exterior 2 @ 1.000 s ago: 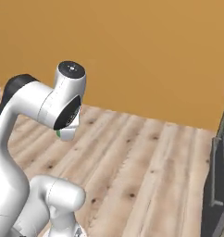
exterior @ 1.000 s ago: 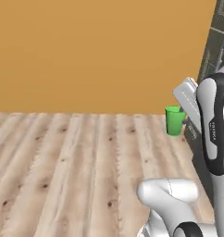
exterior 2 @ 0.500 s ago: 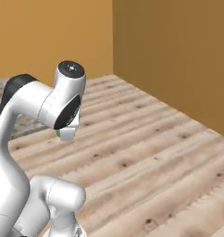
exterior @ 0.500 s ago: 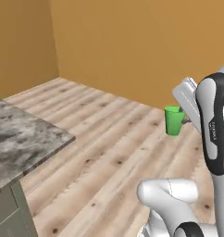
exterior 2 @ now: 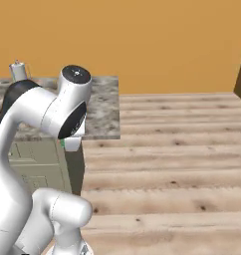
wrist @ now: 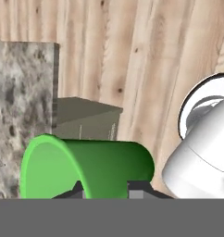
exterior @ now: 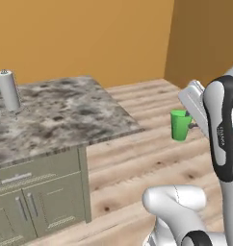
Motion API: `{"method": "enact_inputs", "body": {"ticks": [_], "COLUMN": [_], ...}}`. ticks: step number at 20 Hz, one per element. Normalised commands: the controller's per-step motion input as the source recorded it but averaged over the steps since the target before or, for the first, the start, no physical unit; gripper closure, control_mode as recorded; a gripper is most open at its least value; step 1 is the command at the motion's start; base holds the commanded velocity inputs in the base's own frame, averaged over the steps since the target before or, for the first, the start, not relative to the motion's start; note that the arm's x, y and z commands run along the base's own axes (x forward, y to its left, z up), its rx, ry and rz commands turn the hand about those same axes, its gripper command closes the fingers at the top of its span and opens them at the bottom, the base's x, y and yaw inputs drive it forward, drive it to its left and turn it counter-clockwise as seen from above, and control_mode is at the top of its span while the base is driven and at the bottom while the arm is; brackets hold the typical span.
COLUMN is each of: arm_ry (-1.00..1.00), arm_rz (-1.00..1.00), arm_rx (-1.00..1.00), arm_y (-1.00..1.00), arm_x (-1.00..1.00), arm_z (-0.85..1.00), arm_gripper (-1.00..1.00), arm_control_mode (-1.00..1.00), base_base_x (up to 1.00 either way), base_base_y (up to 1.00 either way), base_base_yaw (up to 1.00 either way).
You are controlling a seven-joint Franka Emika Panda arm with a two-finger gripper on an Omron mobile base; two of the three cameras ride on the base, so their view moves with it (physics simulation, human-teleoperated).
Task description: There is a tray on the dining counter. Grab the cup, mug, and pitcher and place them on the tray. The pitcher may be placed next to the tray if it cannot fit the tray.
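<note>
cup [exterior: 179, 125]: smooth green tumbler, right-centre of frame, partly behind arm
gripper [wrist: 102, 187]: clamped on cup, tips mostly hidden
counter [exterior: 56, 115]: speckled marble, left; grey cylinder [exterior: 8, 90] on it, indistinct

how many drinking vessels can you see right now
1: the green cup, held in the air by the gripper beside the arm, over the wood floor. Others may be out of frame.
</note>
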Motion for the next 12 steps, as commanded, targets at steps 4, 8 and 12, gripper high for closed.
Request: {"method": "enact_inputs", "body": {"ticks": [4,8,12], "arm_ry": [0.0,0.0,0.0], "arm_rz": [0.0,0.0,0.0], "arm_rx": [0.0,0.0,0.0], "arm_y": [0.0,0.0,0.0], "arm_x": [0.0,0.0,0.0], "arm_z": [0.0,0.0,0.0], "arm_gripper": [1.0,1.0,1.0], "arm_control_mode": [1.0,1.0,1.0], "base_base_x": [0.26,0.53,0.68], "base_base_y": [-0.31,-0.54,-0.97], "base_base_yaw": [0.67,0.32,0.0]}}
